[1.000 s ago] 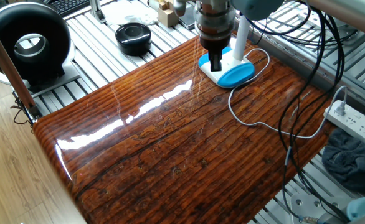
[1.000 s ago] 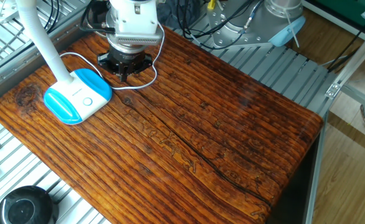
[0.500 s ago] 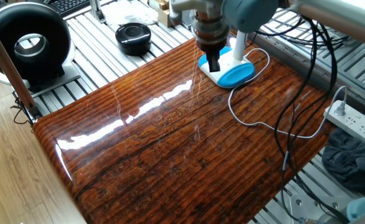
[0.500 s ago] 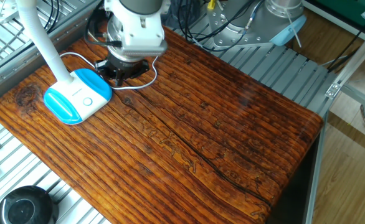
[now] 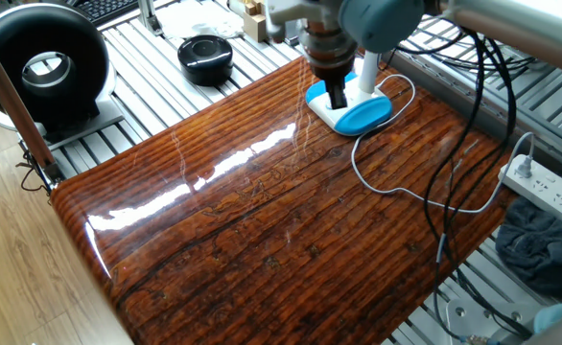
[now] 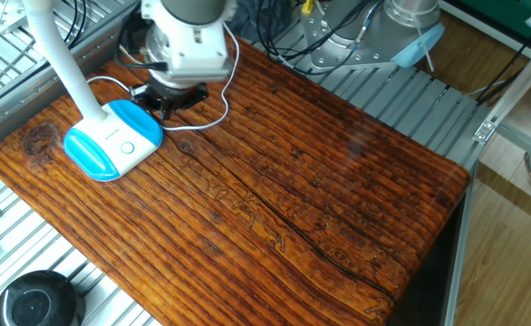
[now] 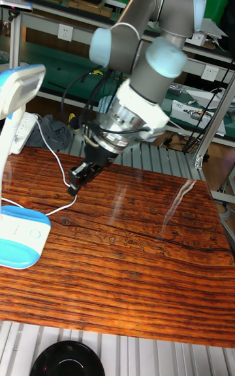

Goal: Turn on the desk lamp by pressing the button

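Observation:
The desk lamp has a flat white-and-blue base at the far corner of the wooden table, with a slim white stem rising from it. The button is a small ringed disc on the base's white half. My gripper hangs tilted just beside the base, well above the table, its dark fingers shut together with nothing between them. It stands off to the side of the button, not on it. In one fixed view the gripper hides the button.
The lamp's thin white cord loops over the table near the gripper. A round black disc device and a black ring-shaped fan sit off the table. A power strip and cables lie to the right.
The gripper has shifted toward the lamp base and tilted more. The lamp has not moved.

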Action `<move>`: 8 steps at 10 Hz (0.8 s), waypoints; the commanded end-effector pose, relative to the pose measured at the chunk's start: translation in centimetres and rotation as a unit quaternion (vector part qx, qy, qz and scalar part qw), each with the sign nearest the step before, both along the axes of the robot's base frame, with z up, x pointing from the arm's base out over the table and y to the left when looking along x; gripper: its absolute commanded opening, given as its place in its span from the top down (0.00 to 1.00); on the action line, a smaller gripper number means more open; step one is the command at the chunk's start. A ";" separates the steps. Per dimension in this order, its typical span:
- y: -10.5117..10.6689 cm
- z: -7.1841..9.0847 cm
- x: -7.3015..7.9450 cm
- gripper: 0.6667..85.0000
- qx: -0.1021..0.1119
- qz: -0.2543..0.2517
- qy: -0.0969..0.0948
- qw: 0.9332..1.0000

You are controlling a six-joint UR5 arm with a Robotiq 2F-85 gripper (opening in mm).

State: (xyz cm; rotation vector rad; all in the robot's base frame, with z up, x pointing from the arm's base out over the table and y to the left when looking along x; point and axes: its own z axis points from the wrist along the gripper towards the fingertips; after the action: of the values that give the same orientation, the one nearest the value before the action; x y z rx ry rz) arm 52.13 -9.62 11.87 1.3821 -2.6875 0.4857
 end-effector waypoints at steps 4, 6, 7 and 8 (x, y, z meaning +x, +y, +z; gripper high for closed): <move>-4.0 -1.5 0.4 1.00 -0.011 0.012 0.004 1.000; -4.3 -1.6 0.6 1.00 -0.017 0.009 0.004 1.000; -4.5 -1.7 0.8 1.00 -0.021 0.006 0.002 1.000; -4.8 -1.6 1.1 1.00 -0.031 0.003 -0.002 0.999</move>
State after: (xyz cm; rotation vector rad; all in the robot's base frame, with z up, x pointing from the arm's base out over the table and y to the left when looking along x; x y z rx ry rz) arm 52.80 -13.72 10.36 1.3985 -2.6456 0.5368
